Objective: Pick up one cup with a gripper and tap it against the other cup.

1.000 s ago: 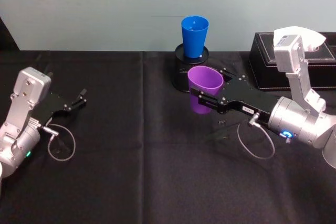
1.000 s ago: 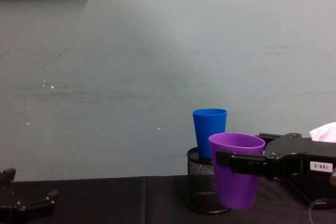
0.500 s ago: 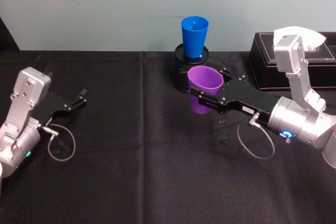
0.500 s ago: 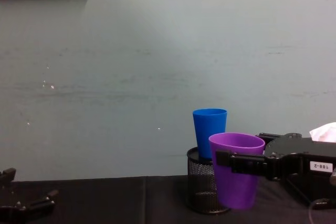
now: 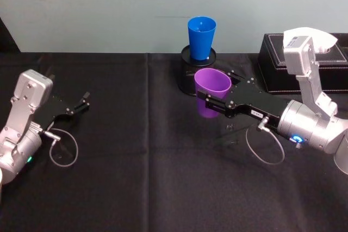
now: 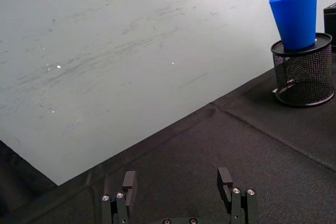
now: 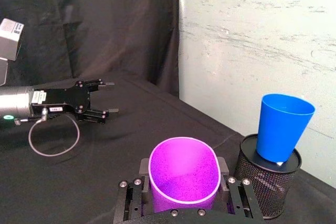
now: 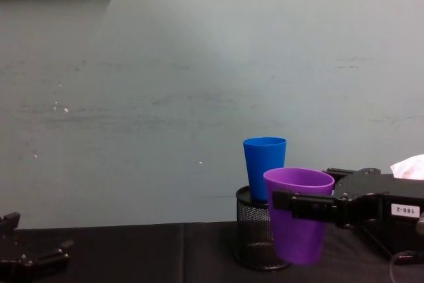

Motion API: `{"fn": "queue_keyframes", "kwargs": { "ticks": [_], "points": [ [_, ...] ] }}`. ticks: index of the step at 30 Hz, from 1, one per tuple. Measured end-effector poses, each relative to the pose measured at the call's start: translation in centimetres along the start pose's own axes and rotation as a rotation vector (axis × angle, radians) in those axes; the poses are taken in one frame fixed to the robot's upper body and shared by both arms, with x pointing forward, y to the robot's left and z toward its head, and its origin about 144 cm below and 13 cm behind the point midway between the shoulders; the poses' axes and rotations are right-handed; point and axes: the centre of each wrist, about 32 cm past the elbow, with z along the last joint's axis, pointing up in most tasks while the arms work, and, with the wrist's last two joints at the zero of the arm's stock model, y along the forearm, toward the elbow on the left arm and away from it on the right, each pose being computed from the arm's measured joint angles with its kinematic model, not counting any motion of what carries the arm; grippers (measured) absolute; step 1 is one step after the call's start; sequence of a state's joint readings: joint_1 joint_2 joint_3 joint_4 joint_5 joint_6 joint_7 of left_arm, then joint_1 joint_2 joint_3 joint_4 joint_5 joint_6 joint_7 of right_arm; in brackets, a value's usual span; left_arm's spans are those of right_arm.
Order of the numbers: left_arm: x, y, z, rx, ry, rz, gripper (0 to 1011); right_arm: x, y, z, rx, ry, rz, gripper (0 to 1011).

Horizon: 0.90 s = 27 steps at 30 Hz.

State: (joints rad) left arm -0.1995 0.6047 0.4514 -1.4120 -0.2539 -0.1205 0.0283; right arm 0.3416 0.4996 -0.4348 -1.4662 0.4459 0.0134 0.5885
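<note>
A black-draped table (image 5: pixel 163 177) stands against a pale wall. The right arm reaches in from the right, and its right gripper (image 7: pixel 184 174) is clamped on the purple cup (image 8: pixel 298 230), one finger on each side just under the rim. The cup is upright, just in front of the mesh pen holder (image 6: pixel 303 74). Whether its base is clear of the cloth cannot be told. The left gripper (image 6: pixel 176 182) rests far off on the left side of the table, fingers apart and empty.

The blue cup (image 5: pixel 201 37) stands upright with its base resting on the flat top of the pen holder, so it sits higher than the purple cup.

Likely risks, biggest first:
- A level push forward would probably strike the holder instead of the blue cup, because the purple rim is about level with the holder's top. The holder looks light and could slide or tip.
- The blue cup is only perched, so a firm tap could knock it out or topple it.
- The purple rim looks nearly round in the right wrist view. Thin, smooth plastic under the grip's pressure could slip or pop free on contact
</note>
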Motion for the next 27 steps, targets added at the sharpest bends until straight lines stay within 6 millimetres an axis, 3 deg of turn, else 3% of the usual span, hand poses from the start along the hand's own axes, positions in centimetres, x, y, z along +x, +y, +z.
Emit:
{"fn": "queue_keyframes", "kwargs": {
  "ticks": [16, 27],
  "points": [
    [0.0, 0.0, 0.0, 0.0, 0.0, 0.0, 1005, 0.2, 0.1, 0.3, 0.002, -0.008, -0.005, 728],
    [0.0, 0.0, 0.0, 0.0, 0.0, 0.0, 1005, 1.5, 1.4, 0.8, -0.009, 0.0, -0.04, 728]
  ]
}}
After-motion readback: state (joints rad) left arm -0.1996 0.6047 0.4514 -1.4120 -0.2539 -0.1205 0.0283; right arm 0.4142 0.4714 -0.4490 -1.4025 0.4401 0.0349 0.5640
